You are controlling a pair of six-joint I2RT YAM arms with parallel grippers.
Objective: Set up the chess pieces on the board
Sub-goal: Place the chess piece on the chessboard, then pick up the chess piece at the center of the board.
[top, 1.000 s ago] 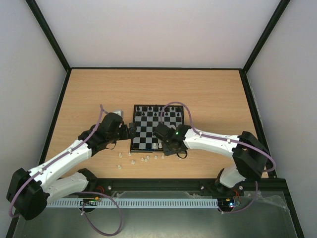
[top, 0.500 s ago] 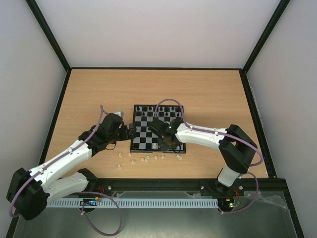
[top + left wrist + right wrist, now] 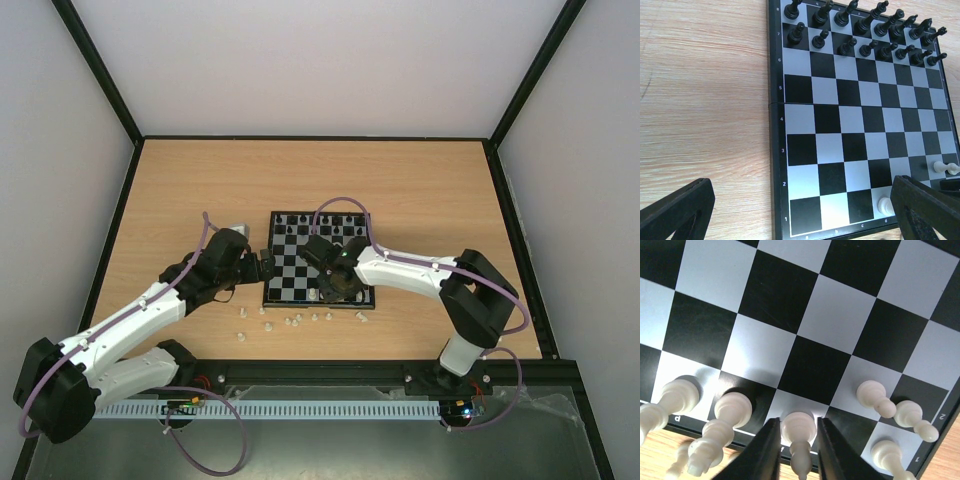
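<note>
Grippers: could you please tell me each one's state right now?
Left gripper: open, empty.
Right gripper: closed on a white piece.

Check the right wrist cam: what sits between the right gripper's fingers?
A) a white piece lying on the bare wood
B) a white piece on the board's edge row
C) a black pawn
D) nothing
B: in the right wrist view a white piece stands upright on the edge row of the board, and the right gripper has a finger close on either side of it.
</note>
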